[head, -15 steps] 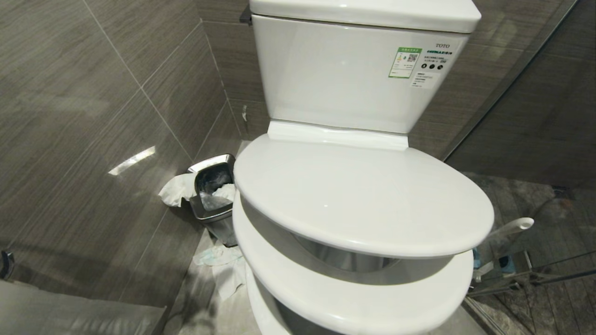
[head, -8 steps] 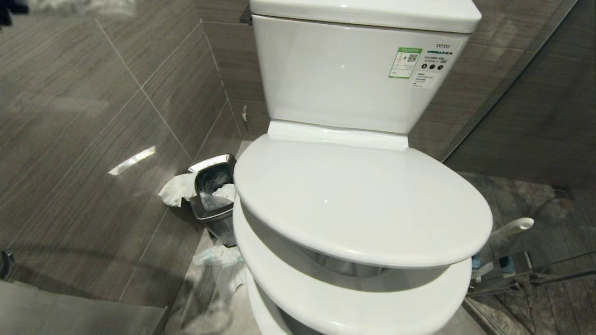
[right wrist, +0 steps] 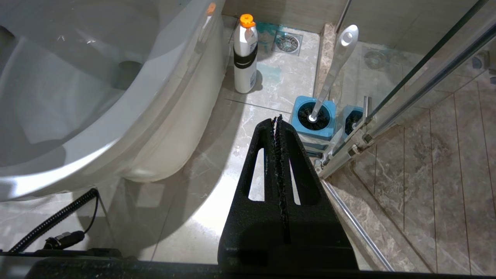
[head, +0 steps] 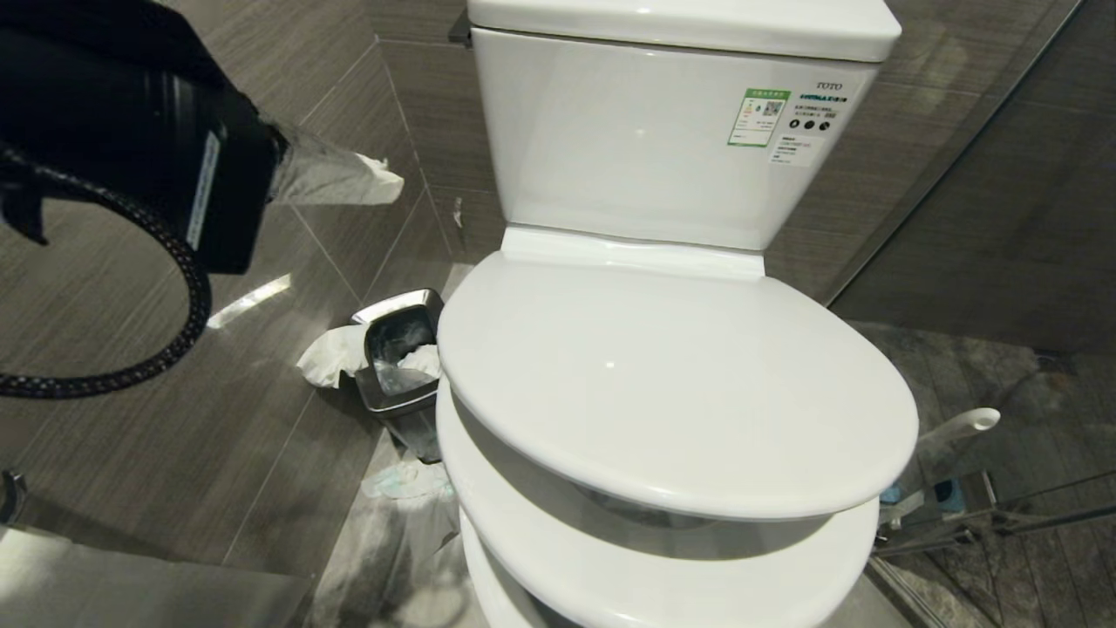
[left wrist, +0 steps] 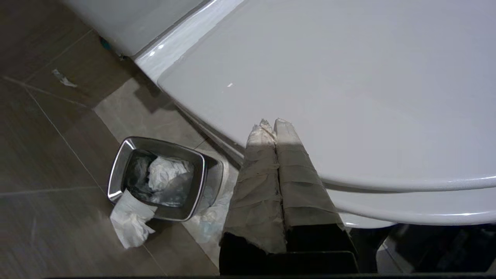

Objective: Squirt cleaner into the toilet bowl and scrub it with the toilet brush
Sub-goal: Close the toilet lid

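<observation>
Head view: the toilet bowl (head: pixel 671 523) fills the middle, white & shiny, w/ its round lid (head: pixel 671 384) hanging part-way down over the seat. The left end effector (head: pixel 349 179) is up high on the left, tips wrapped in pale tape, shut & holding nothing; the lid lies down & to the right of it. Left wrist view: the taped tips (left wrist: pixel 275 155) press together just over the lid's smooth edge, w/ a steel bin (left wrist: pixel 157 176) of crumpled paper on the floor nearby. Right wrist view: the right end effector (right wrist: pixel 279 131) is black, rough, shut & empty. The toilet brush (right wrist: pixel 333 69) stands in its blue holder (right wrist: pixel 313 122) just ahead, long white handle leaning up & away. A white bottle w/ an orange cap (right wrist: pixel 246 54) stands beside the bowl. I think the right arm is nearer the brush.
</observation>
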Robot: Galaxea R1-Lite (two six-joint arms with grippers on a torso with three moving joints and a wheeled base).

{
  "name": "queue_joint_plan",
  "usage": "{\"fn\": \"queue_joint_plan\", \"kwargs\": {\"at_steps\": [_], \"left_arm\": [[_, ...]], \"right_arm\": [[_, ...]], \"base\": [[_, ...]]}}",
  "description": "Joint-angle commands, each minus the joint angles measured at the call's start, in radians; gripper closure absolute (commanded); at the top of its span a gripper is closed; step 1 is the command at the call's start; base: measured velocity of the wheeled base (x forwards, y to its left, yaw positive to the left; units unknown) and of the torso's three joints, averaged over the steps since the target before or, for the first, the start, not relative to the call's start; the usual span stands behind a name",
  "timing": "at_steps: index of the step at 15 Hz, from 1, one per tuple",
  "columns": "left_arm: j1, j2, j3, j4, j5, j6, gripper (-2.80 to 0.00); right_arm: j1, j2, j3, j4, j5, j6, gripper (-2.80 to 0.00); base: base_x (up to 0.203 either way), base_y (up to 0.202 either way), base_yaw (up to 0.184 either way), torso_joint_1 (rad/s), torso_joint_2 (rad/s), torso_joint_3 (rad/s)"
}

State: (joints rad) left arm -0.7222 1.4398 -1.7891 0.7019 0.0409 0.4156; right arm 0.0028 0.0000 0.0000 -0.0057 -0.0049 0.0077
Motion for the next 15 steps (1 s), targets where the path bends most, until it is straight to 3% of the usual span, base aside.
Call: {"fn": "queue_joint_plan", "kwargs": {"at_steps": [1, 7, 15], "left_arm": [[-0.057, 0.016, 0.000, 0.004, 0.023, 0.017, 0.00], [-0.214, 0.033, 0.102, 0.011, 0.024, 0.022, 0.00], [-0.337, 0.146, 0.241, -0.048, 0.019, 0.052, 0.00]], "right_arm": [[0.000, 0.002, 0.000, 0.000, 0.000, 0.000, 0.00], [0.000, 0.002, 0.000, 0.000, 0.000, 0.000, 0.00], [0.001, 0.002, 0.000, 0.000, 0.000, 0.000, 0.00]], "base": [[0.000, 0.000, 0.000, 0.000, 0.00, 0.000], [0.000, 0.000, 0.000, 0.000, 0.00, 0.000], [0.000, 0.000, 0.000, 0.000, 0.00, 0.000]]}}
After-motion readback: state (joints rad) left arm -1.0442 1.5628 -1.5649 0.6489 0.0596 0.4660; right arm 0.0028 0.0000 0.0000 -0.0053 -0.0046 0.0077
